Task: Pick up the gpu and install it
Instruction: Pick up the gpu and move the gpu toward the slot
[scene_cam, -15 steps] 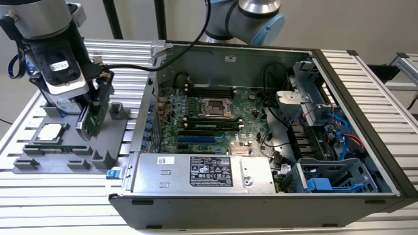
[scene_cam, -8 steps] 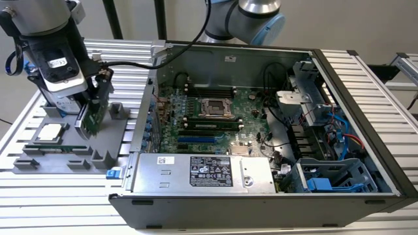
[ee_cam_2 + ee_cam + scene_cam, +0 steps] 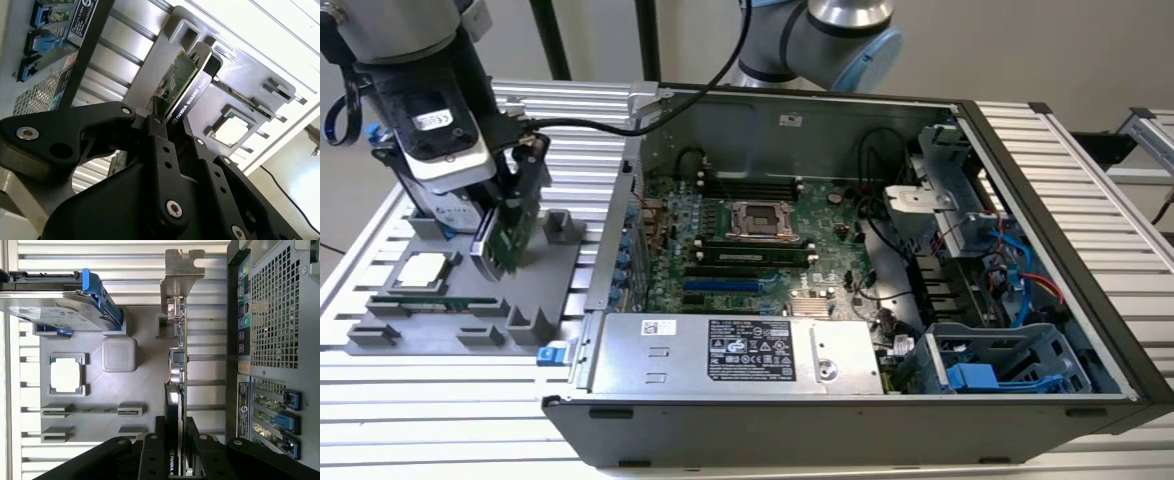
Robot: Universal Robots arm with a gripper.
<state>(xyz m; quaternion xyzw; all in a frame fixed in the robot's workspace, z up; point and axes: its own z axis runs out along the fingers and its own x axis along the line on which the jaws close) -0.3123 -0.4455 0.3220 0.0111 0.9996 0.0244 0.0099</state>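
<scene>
Gpu [image 3: 500, 238] is hanging edge-on from the gripper [image 3: 507, 203], which is clamped shut on the card's upper end. It sits over the grey tray [image 3: 574, 255] at the exterior view's left, outside the computer case [image 3: 1067, 250]. Can't tell if its lower end is touching the tray or just clear of it.

Looks-wise it's a thin green board [image 3: 181, 80] with a black cooler [image 3: 197, 80] on one face that has some white print along it. In the first wrist view you're looking right down the edge of the card [image 3: 177, 365], black fingers [image 3: 150, 445] pinching it from both sides, and the silver bracket [image 3: 182, 265] sticks out at the far end.

Going outward on the tray [image 3: 145, 385]: a square processor chip [image 3: 65, 375] in its pocket, a thin memory stick [image 3: 85, 410] lying in its slot near it, and a silver hard drive [image 3: 55, 305] with blue rails standing close behind the card.

The case lies open next to the tray with the motherboard [image 3: 747, 250] facing up. Everything's on a slatted metal table [image 3: 440, 400].
</scene>
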